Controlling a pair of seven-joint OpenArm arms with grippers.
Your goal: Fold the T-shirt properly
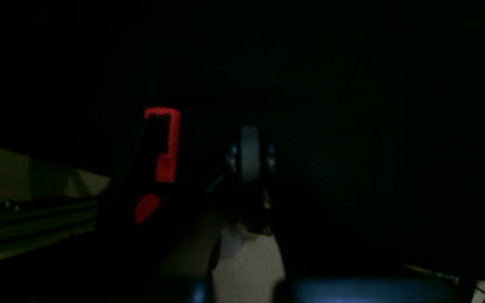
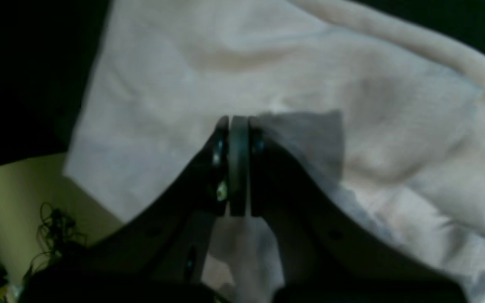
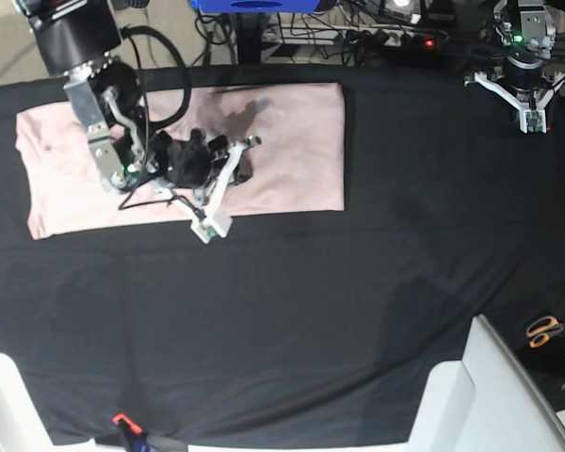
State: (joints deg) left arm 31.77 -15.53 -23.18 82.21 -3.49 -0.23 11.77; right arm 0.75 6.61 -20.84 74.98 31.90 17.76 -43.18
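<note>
The pale pink T-shirt [image 3: 292, 141] lies flat as a wide rectangle on the black table cover [image 3: 358, 282], at the back left in the base view. My right gripper [image 3: 243, 168] is down on the shirt's middle. In the right wrist view that gripper [image 2: 238, 124] is shut, its jaws pressed together over the T-shirt [image 2: 267, 63]. My left gripper [image 3: 531, 121] hangs over the bare cover at the back right, far from the shirt. The left wrist view is very dark and shows the left gripper [image 1: 249, 139] shut with nothing in it.
Orange-handled scissors [image 3: 546, 330] lie at the right edge. A white panel [image 3: 490, 395] juts in at the front right corner. A red and black clamp [image 3: 122, 424] sits on the front edge. Cables and a power strip [image 3: 395, 38] run behind the table.
</note>
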